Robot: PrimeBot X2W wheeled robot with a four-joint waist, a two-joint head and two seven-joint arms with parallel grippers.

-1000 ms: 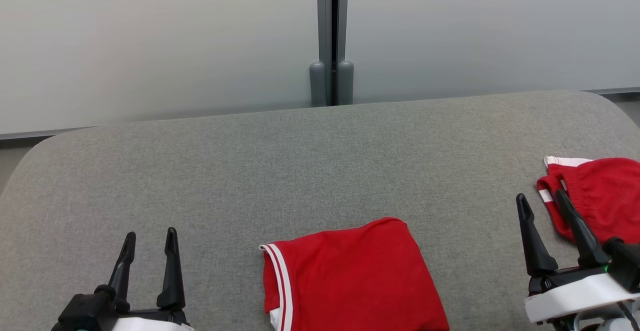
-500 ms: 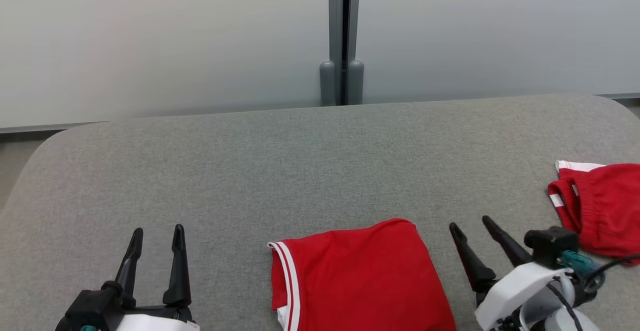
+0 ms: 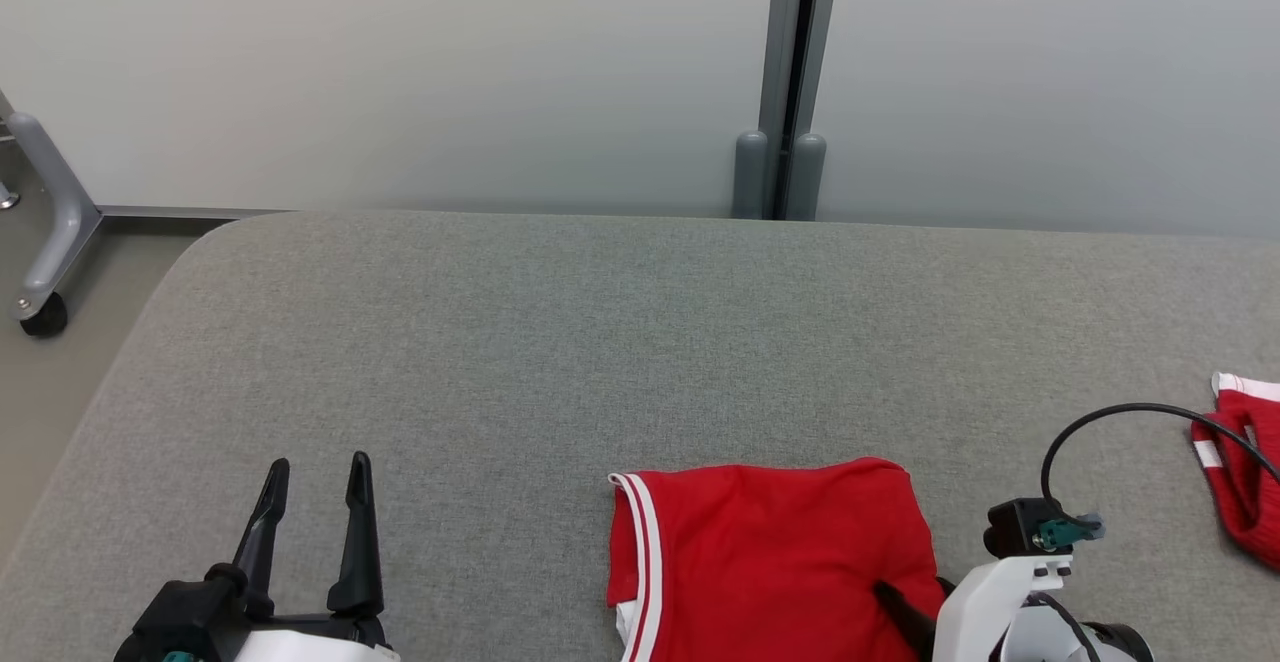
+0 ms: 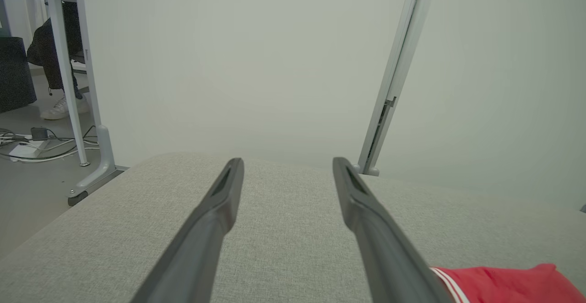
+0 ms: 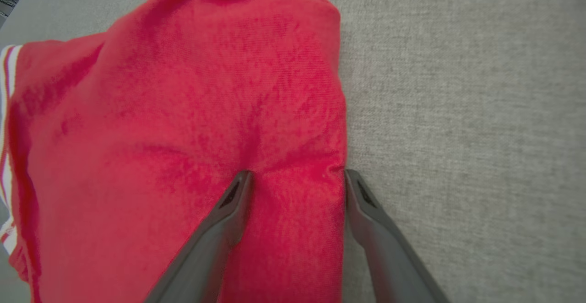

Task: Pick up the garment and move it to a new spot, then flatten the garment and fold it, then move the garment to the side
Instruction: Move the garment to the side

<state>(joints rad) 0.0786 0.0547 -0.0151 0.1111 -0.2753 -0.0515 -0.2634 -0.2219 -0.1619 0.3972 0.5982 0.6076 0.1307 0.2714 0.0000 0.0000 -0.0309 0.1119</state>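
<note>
Now: right gripper astride the garment's edge

Spread wide and gripping nothing, the right gripper (image 5: 295, 175) points down at the folded red garment (image 3: 770, 552). One fingertip presses a dimple into the cloth; the other sits at the garment's right edge, where red meets grey. The left gripper (image 3: 318, 462) is likewise open and empty, hovering over bare surface well apart from the cloth.

The garment lies at the near middle of the surface (image 3: 500, 342), white-striped hem to the left, and looks already folded, so the move to the side appears to be the step in hand.

Closing from this stance could pinch only the top layer, and a lift would then pull the fold open. A drag instead of a lift could ruck the cloth, since the woven grey cover looks grippy. A second garment (image 3: 1240, 462) lies at the far right, so a careless shift that way could land one on the other.

Behind the surface stands a pale wall (image 3: 400, 62) split by a grey post (image 3: 790, 72). A wheeled leg (image 3: 45, 242) stands on the floor at left, and a person's shoe (image 4: 59, 106) shows beyond it.
</note>
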